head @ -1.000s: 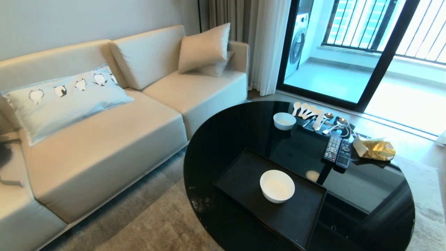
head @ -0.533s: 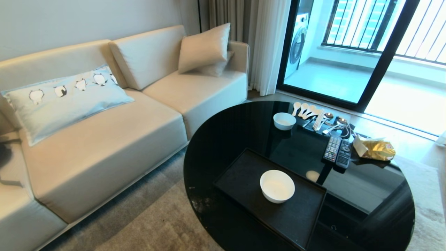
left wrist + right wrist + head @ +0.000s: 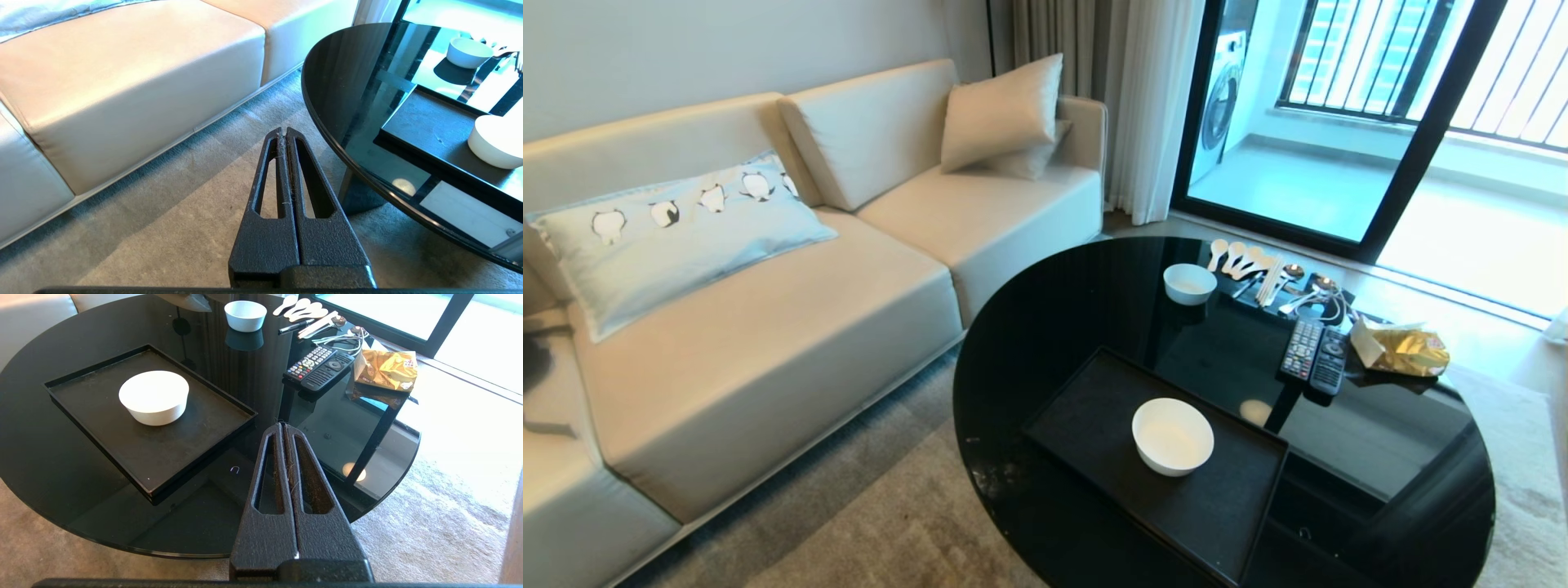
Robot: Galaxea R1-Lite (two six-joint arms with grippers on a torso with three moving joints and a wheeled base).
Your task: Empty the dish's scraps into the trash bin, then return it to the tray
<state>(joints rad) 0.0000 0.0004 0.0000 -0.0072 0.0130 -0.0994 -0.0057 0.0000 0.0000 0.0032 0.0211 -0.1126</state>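
My white bowl [image 3: 154, 397] sits empty-looking on the black tray [image 3: 184, 453] on the round table [image 3: 49, 457], ahead and left of my right gripper [image 3: 282, 425], the nearer one, both grippers' fingers pressed together, left gripper [image 3: 282, 131] over carpet.

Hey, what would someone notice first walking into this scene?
A glossy round white bowl sits empty on a matte black rectangular tray atop the round black glass table. Beyond it lie two remote controls and a crumpled gold snack bag; a cream sofa stands alongside.
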